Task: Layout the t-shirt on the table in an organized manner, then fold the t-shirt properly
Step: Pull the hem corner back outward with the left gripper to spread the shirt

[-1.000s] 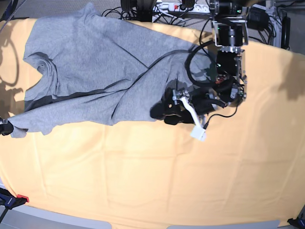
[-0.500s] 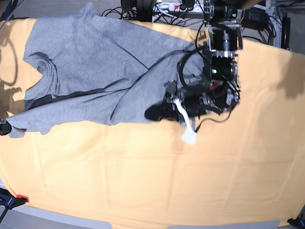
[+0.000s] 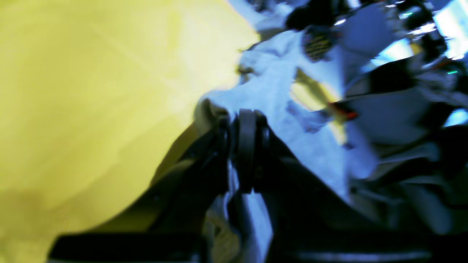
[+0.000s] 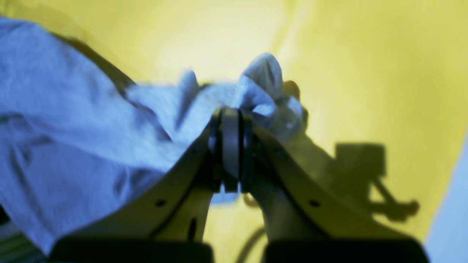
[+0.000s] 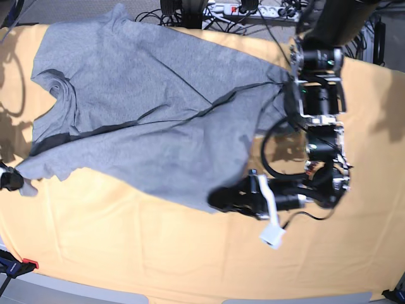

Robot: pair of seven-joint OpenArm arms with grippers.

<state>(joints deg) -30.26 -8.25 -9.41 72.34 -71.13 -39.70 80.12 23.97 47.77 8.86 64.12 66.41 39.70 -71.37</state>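
The grey t-shirt (image 5: 139,95) lies spread over the back left of the yellow-orange table (image 5: 158,259), with diagonal creases. My left gripper (image 5: 218,199) is shut on the shirt's front right edge, which is drawn out to a point. In the left wrist view the gripper (image 3: 243,120) has its fingers pressed together with fabric (image 3: 278,95) bunched at the tips. My right gripper (image 5: 9,180), at the far left edge, is shut on the shirt's left corner. The right wrist view shows that gripper (image 4: 230,118) pinching a wad of cloth (image 4: 263,84). No lettering shows.
Cables and a power strip (image 5: 221,9) run along the table's back edge. A red-tipped clamp (image 5: 25,263) sits at the front left corner. A white tag (image 5: 271,235) hangs from the left arm's cable. Bare cloth stretches along the front and the right side.
My left gripper shut on the shirt's edge and moved toward the table's front, pulling that edge out and widening the shirt. The right gripper has stayed shut on its corner.
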